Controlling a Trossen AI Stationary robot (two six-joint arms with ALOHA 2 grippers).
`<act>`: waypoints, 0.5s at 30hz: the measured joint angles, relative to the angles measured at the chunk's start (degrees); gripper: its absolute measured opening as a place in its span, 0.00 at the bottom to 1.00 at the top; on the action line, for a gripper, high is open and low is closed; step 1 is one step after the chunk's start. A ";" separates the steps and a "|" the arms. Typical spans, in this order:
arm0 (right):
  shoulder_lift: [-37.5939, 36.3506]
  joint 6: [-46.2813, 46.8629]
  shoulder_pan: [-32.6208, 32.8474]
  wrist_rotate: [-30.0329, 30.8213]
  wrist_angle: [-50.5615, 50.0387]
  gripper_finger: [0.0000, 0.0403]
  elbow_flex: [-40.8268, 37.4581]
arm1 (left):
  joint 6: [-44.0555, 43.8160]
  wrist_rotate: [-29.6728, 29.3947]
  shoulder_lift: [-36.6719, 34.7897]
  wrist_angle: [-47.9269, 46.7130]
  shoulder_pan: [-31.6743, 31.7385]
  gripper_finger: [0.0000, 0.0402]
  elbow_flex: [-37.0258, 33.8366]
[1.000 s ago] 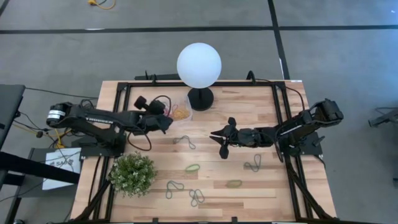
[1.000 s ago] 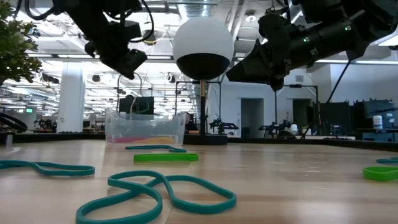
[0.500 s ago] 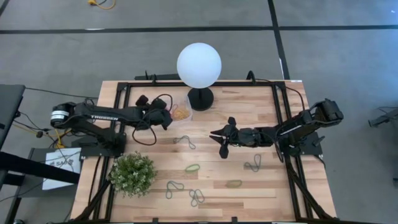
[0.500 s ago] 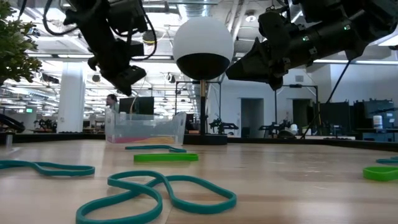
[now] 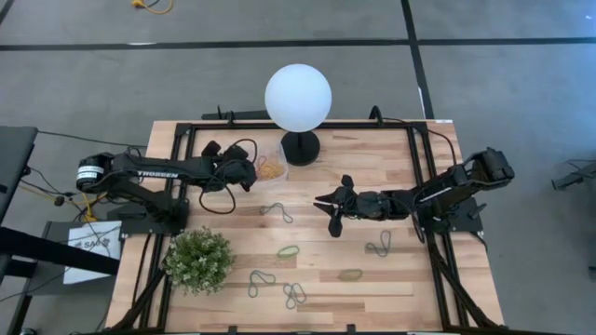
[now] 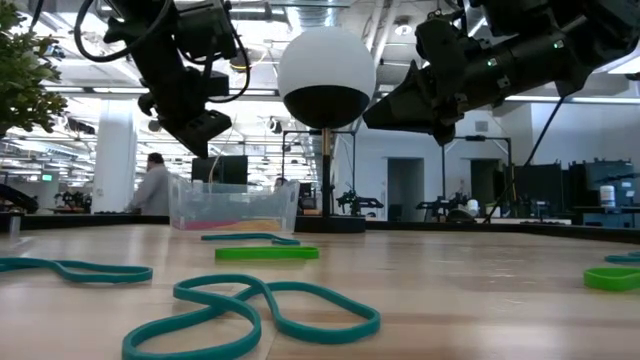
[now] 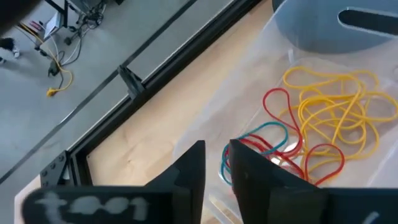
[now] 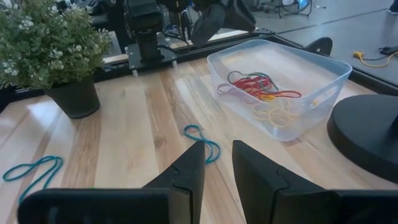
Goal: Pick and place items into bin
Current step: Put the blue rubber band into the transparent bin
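The bin (image 5: 271,168) is a small clear tub standing on its base beside the lamp's black base; yellow, red and teal bands (image 7: 329,115) lie in it. My left gripper (image 5: 248,177) hangs above the bin's left rim (image 6: 178,185), slightly open and empty (image 7: 216,168). Loose bands lie flat on the wood: a grey-blue one (image 5: 277,212), a green one (image 5: 289,251) and several nearer the front (image 6: 250,310). My right gripper (image 5: 321,203) hovers over mid-table, open and empty (image 8: 217,162), facing the bin (image 8: 280,81).
The white globe lamp (image 5: 298,98) stands at the far edge, right of the bin. A potted plant (image 5: 197,261) sits at the near left. More bands lie near the right arm (image 5: 379,245) and front edge (image 5: 350,274). A person (image 6: 153,185) is in the room behind.
My left gripper has moved a little toward the far edge and come down closer to the bin's left rim. The right arm has kept still. A person has walked into view behind the table.
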 joint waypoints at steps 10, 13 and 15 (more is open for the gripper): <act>0.00 0.00 0.00 -0.01 0.02 0.19 0.00 | -0.80 0.43 0.00 0.60 0.00 0.21 0.00; 0.00 0.00 0.00 -0.01 0.02 0.19 0.00 | -0.33 1.40 0.00 1.94 -0.27 0.21 0.00; 0.00 0.00 0.00 -0.01 0.00 0.19 0.00 | 3.35 3.86 -0.02 4.22 -0.86 0.21 0.00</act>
